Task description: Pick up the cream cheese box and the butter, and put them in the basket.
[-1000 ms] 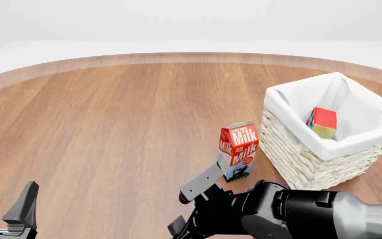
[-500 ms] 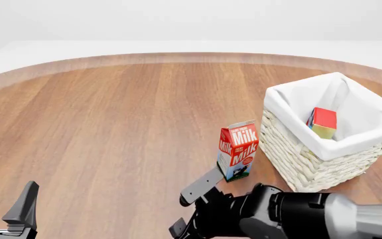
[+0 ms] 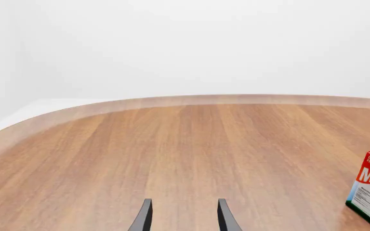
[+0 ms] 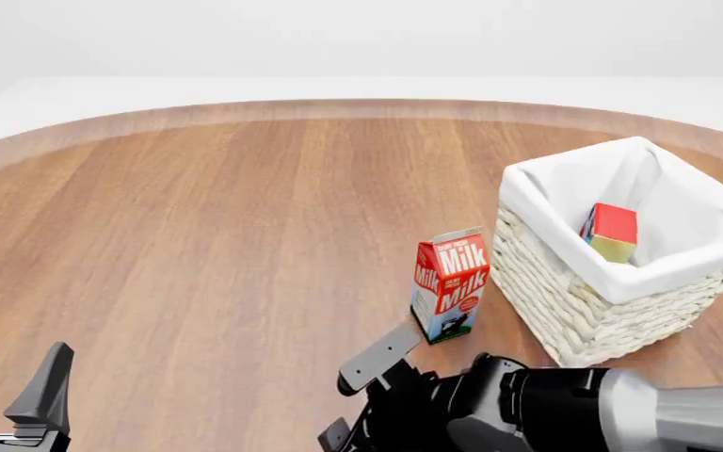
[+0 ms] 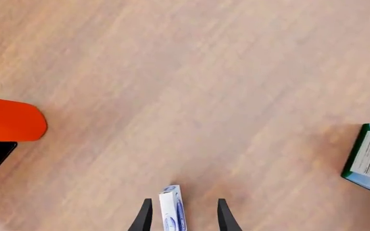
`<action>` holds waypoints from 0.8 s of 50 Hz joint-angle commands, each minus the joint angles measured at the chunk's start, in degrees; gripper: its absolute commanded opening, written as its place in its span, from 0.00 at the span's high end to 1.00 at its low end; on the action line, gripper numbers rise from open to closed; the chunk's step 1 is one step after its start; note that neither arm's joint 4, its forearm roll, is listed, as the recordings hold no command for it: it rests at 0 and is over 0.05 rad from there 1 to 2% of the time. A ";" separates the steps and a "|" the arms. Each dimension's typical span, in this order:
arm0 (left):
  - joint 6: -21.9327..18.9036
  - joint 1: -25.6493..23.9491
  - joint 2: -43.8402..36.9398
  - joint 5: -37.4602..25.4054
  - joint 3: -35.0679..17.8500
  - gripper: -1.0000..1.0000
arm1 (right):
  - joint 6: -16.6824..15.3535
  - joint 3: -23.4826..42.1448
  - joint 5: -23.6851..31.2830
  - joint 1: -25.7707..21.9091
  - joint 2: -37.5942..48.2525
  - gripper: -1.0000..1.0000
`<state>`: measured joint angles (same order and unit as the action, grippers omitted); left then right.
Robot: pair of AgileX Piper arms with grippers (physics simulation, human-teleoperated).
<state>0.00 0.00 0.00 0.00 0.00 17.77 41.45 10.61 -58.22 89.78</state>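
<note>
— Where's your small white-and-blue cream cheese box (image 5: 171, 209)?
— Only your right wrist view shows it: edge-on between the right gripper's (image 5: 179, 215) parted fingers, contact unclear.
— The butter?
— One red-and-orange carton (image 4: 612, 232) inside your cream wicker basket (image 4: 587, 303); one red milk carton (image 4: 450, 284) stands beside it on the wooden counter (image 4: 211, 235). Your left gripper (image 3: 182, 217) hangs open, empty.

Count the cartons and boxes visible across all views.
3. Milk carton upright on the table beside the basket; butter inside the basket; cream cheese box between the right pincer fingers, seen only in the right wrist view. Others may be hidden.
</note>
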 commanded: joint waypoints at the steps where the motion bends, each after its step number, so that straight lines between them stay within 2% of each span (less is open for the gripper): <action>1: 0.00 0.00 0.00 0.00 0.00 0.00 | 0.72 -0.07 -0.75 -0.61 0.82 0.00; 40: 0.00 0.00 0.00 0.00 0.00 0.00 | 2.07 -0.52 -3.28 -1.74 3.55 0.00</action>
<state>0.00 0.00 0.00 0.00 0.00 19.77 40.86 7.81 -59.91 92.63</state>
